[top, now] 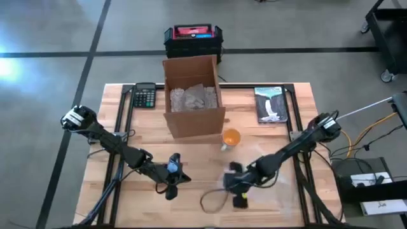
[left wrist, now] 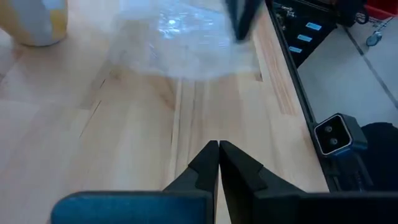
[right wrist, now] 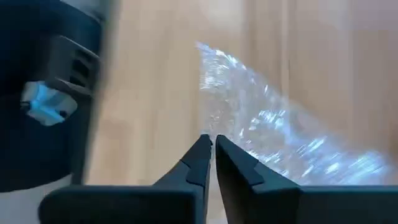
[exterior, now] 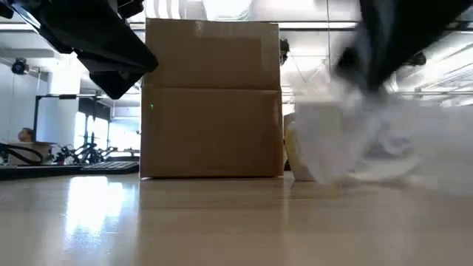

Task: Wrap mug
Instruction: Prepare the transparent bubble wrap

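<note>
A yellow and white mug (top: pixel 230 137) stands on the wooden table just in front of the open cardboard box (top: pixel 193 95); it also shows in the low view (exterior: pixel 298 155). A clear plastic wrapping sheet (top: pixel 261 184) lies to the mug's near right, and part of it is raised (exterior: pixel 369 137). My right gripper (top: pixel 235 183) is shut on this sheet near the table's front middle. My left gripper (top: pixel 172 180) hovers shut and holding nothing, to the left of the sheet (left wrist: pixel 180 37). My right gripper pinches the clear sheet at its edge (right wrist: pixel 229 132) between the two fingers; one layer or several, I cannot tell. The sheet hangs slack below the gripper, its lower part (exterior: pixel 388 171) on the table beside the mug.
A calculator (top: pixel 145 95) lies at the far left, a book (top: pixel 270 104) at the far right. A black and red case (top: pixel 193 38) stands on the floor behind the box. Crumpled clear plastic wrap fills the box. Bare wood lies along the front left.
</note>
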{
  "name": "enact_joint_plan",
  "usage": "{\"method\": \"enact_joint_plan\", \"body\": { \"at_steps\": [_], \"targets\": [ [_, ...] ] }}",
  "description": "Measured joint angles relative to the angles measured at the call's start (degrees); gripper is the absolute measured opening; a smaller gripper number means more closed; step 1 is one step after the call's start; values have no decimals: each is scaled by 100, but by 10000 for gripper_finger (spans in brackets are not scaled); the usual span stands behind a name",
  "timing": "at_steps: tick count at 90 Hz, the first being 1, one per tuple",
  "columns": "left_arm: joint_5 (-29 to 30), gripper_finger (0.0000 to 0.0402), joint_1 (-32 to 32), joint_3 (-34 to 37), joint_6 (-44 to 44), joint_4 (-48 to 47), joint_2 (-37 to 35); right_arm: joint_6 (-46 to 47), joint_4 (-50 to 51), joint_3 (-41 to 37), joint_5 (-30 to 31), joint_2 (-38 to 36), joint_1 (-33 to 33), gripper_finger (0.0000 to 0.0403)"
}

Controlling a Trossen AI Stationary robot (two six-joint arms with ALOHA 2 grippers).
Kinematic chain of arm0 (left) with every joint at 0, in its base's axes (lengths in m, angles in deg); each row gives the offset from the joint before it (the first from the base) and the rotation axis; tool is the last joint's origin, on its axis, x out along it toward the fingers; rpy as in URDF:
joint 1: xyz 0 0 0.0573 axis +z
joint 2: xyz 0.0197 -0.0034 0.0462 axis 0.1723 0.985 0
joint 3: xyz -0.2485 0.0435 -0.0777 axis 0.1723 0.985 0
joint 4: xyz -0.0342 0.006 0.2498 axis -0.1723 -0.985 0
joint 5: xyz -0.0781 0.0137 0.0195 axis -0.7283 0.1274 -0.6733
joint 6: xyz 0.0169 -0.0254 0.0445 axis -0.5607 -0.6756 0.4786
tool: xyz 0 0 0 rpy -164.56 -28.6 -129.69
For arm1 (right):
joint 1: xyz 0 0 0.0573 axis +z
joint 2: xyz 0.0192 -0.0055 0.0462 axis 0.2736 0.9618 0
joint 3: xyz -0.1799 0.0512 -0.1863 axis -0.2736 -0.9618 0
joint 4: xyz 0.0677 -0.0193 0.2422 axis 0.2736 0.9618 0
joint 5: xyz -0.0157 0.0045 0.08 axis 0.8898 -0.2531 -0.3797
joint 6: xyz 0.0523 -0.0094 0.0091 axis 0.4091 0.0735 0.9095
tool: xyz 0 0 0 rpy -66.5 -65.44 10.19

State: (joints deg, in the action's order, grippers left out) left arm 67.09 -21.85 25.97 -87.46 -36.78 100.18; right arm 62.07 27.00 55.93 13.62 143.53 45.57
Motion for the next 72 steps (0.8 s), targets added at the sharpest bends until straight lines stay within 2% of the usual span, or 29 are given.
{"method": "enact_joint_plan", "body": {
  "at_steps": [11, 26, 54, 72],
  "targets": [
    [0, 0, -7, -190, 52, 4, -116, -1101, -11, 719, 117, -7, -15, 2],
    [0, 0, -42, -540, 667, -51, -314, -2012, 351, 1448, 162, -5, -248, 0],
    [29, 0, -39, -800, 1196, -324, -439, -2875, 752, 3066, 164, -61, -580, 0],
    [46, 0, -33, -781, 1170, -8, 94, -3044, 1197, 4006, 141, -73, -799, 0]
  ]
}}
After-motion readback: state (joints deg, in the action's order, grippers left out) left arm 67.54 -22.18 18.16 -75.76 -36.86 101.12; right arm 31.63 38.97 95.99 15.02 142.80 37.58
